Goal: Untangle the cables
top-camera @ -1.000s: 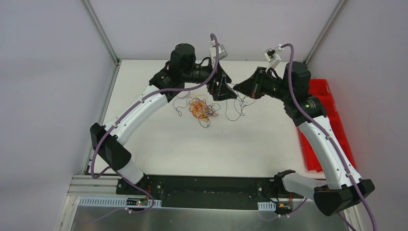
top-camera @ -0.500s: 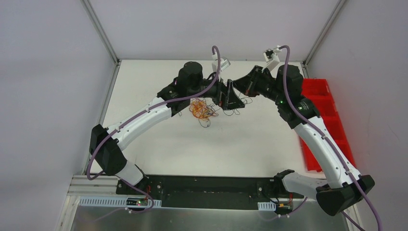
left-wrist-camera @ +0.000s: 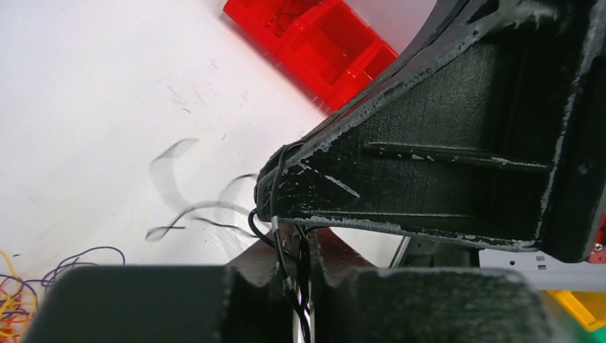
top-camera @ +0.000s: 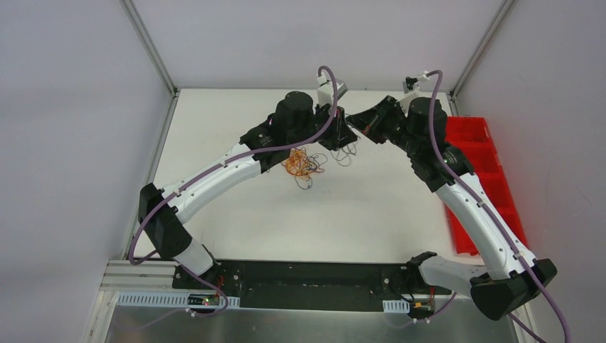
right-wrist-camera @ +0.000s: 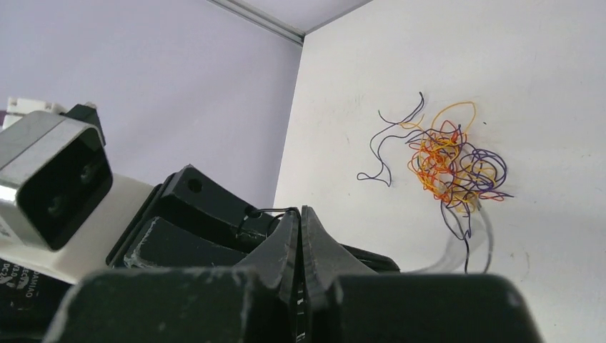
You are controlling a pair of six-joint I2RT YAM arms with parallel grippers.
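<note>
Top external: L gripper [top-camera: 345, 137] & R gripper [top-camera: 355, 121] each clamp dark cable [left-wrist-camera: 280, 250] nr far edge of table [top-camera: 371, 214], tangle [top-camera: 301, 163] beside

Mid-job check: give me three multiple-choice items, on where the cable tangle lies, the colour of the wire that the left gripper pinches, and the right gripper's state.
1. Where does the tangle lie?
A. on the table, right beside the left arm
B. at the near edge
C. in the far left corner

2. What colour is the wire between the fingers of the left gripper?
A. orange
B. dark
C. yellow

3. The right gripper is:
A. wide open
B. out of view
C. shut

Answers:
1 A, the top view shows it against that arm's wrist.
2 B, the left wrist view shows a dark strand.
3 C, its fingers are pressed together in its own view.
</note>
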